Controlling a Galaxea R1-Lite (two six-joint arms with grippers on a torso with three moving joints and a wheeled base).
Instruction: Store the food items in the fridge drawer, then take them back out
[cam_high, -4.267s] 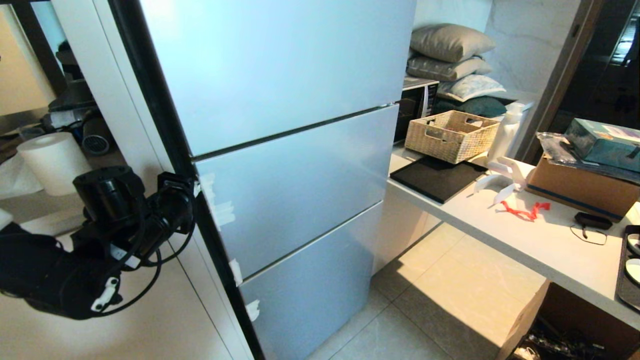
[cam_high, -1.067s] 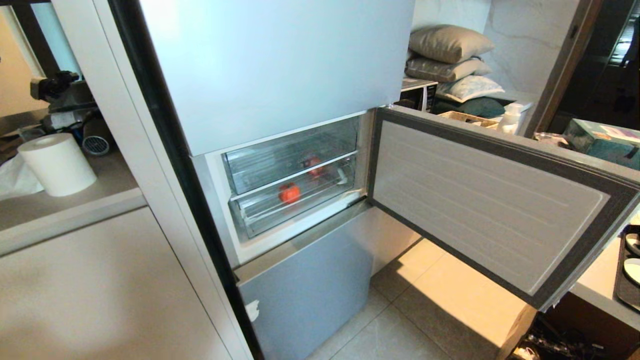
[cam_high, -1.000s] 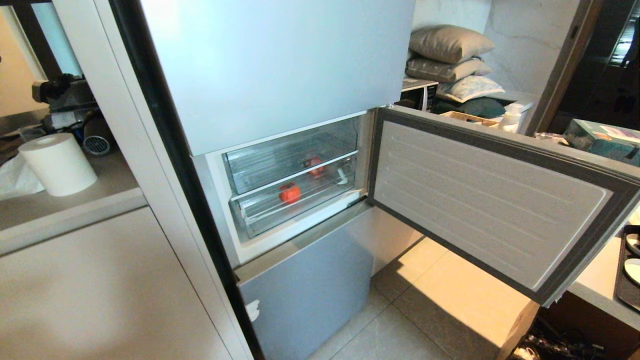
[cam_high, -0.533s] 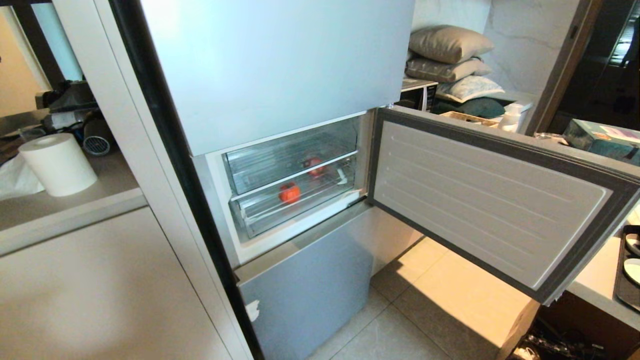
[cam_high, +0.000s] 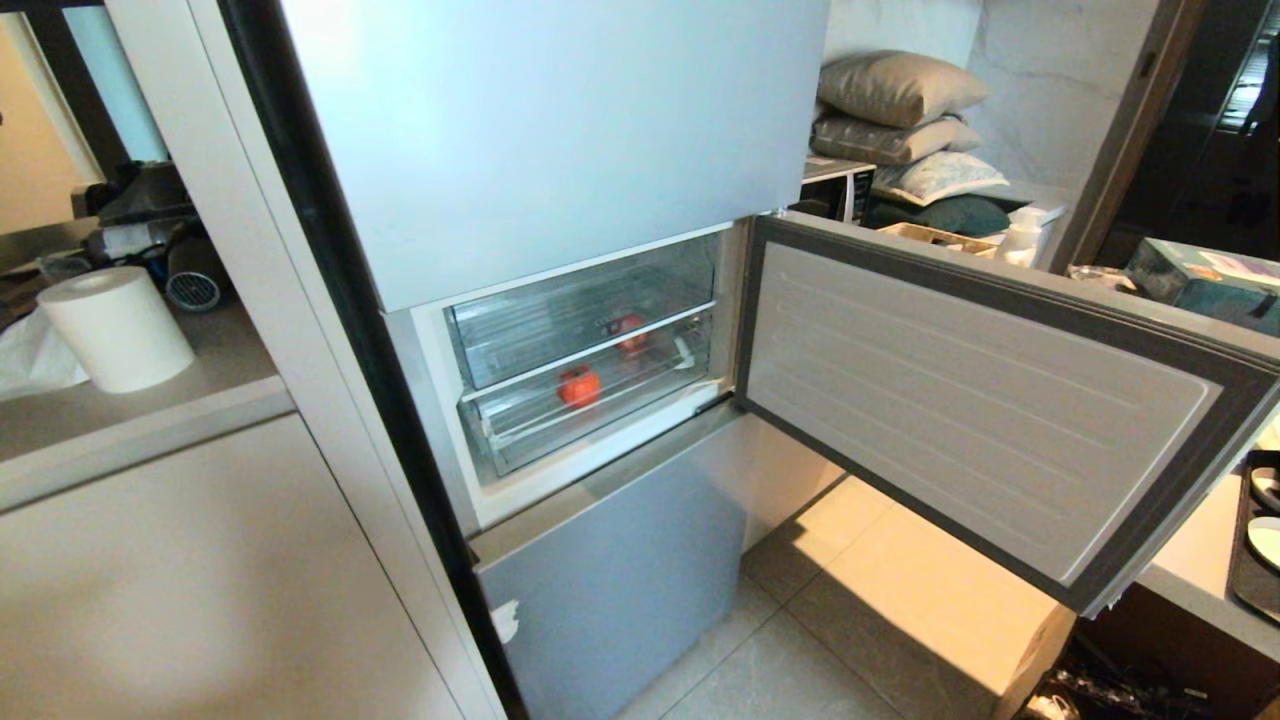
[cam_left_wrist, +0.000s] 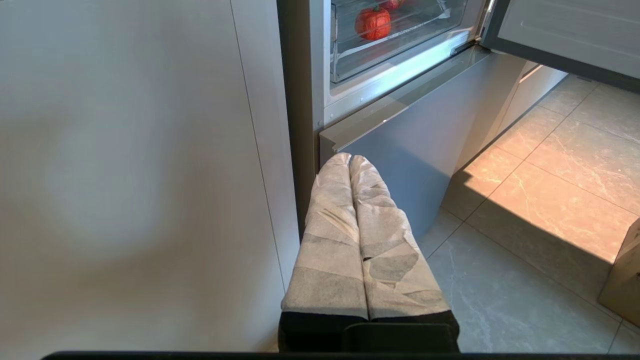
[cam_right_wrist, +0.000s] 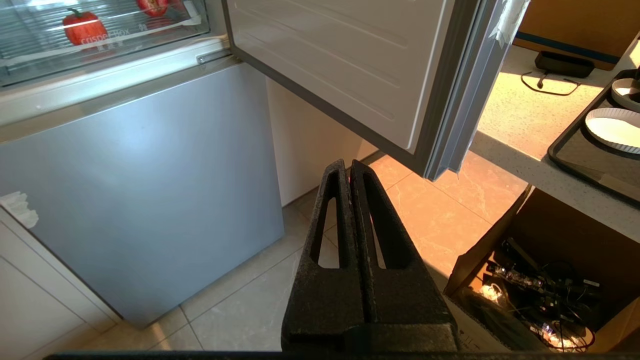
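Note:
The silver-blue fridge (cam_high: 560, 130) has its middle door (cam_high: 960, 400) swung wide open to the right. Inside sit two clear bins; the lower one is the fridge drawer (cam_high: 530, 435) (cam_left_wrist: 415, 37) (cam_right_wrist: 125, 42), pushed in. A round red food item (cam_high: 578, 386) (cam_left_wrist: 372, 22) (cam_right_wrist: 81, 28) lies in it. A second red item (cam_high: 630, 330) shows farther back; I cannot tell which bin holds it. My left gripper (cam_left_wrist: 349, 159), fingers wrapped in white tape, is shut and empty low by the fridge's left edge. My right gripper (cam_right_wrist: 347, 165) is shut and empty above the floor, below the open door.
Beige cabinets (cam_high: 200, 580) with a paper towel roll (cam_high: 115, 325) flank the fridge on the left. The open door overhangs the tiled floor (cam_high: 880, 620). On the right is a counter (cam_right_wrist: 525, 125) with a dark tray of plates (cam_right_wrist: 600, 145), and under it a cardboard box of cables (cam_right_wrist: 540, 280).
The middle door, shut four seconds ago with my left gripper at its left edge, stands open. Over the last second the left arm stayed out of the head view.

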